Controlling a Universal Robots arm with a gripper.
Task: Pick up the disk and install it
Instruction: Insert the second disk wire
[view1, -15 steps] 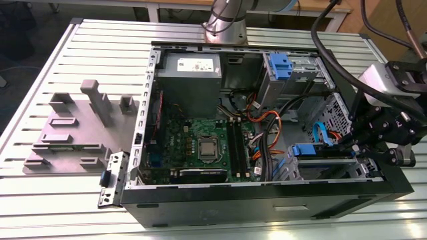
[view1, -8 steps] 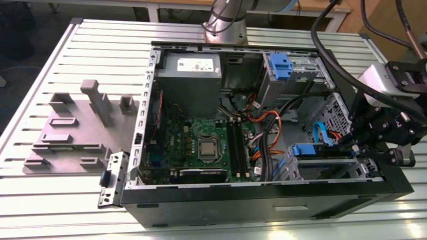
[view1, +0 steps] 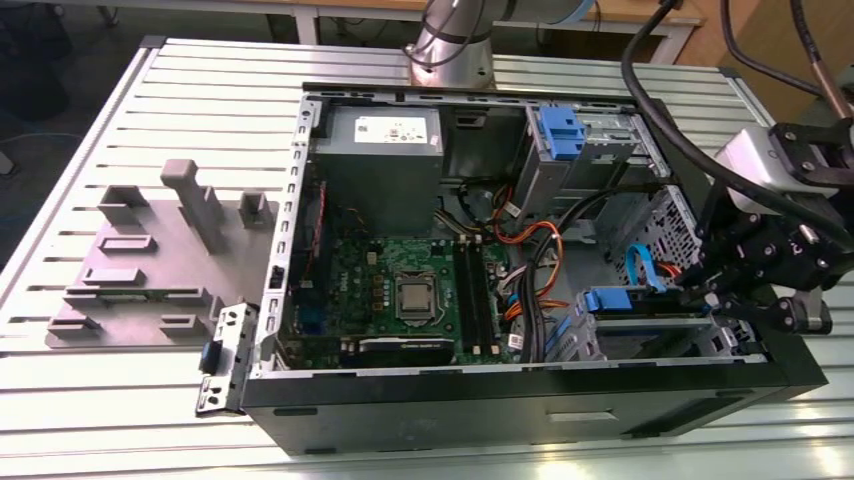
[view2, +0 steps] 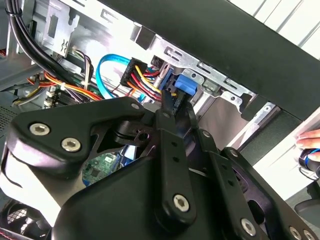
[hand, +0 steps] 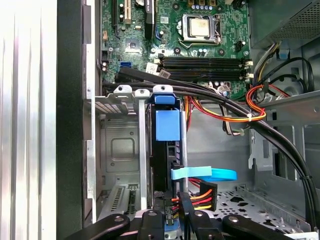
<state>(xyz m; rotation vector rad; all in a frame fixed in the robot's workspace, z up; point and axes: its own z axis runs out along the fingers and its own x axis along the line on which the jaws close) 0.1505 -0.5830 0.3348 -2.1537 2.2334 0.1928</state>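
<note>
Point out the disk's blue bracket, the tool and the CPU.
disk bracket (hand: 167, 125): first wrist view, blue tab on its edge.
tool (view2: 176, 107): second wrist view, between its fingertips, at the blue bracket.
CPU (hand: 199, 27): first wrist view, middle of its metal lid.

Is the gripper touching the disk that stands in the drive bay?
Cannot tell. In the first wrist view the gripper sits at the near end of the disk, but cables there hide any contact or gap.
</note>
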